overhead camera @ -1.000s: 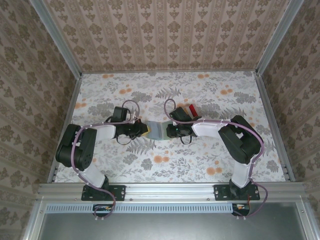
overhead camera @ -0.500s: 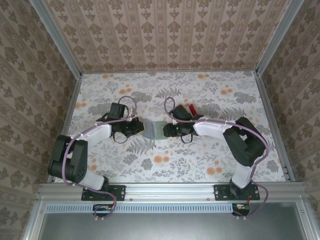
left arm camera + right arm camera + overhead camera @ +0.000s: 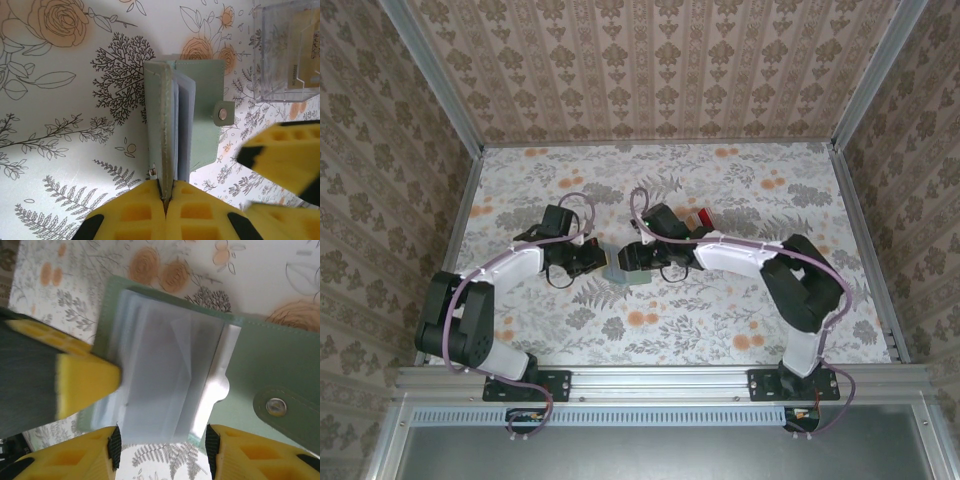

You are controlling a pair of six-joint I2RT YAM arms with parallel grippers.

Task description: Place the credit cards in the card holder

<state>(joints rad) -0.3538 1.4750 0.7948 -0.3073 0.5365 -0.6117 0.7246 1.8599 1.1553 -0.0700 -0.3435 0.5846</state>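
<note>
Near the middle of the floral worktop (image 3: 720,320), the two arms meet over the card holder (image 3: 200,100). It lies opened, with its sage-green covers spread.

The left end effector (image 3: 165,197) is clamped tight on the edge of one cover. Its yellow pads are pressed together with the stitched seam pinched between them, and this cover stands up on edge from the worktop.

The right end effector (image 3: 162,440) faces it from the other side. Its jaws stand partly apart and grip nothing. In the right wrist view, the lower edge of the holder's clear sleeves (image 3: 160,380) lies just past the gap between its two yellow fingers. The snap tab (image 3: 272,407) sits off towards the right-hand finger. One yellow pad of the left end effector is at the middle of the left edge of the sleeves.

Beyond the card holder in the left wrist view, and apart from it, stands a clear plastic tray (image 3: 285,50). A yellowish credit card (image 3: 302,55) shows through its wall.

In the overhead view, a red credit card (image 3: 703,217) lies just behind the right arm's wrist, farther from the bases than the holder.
</note>
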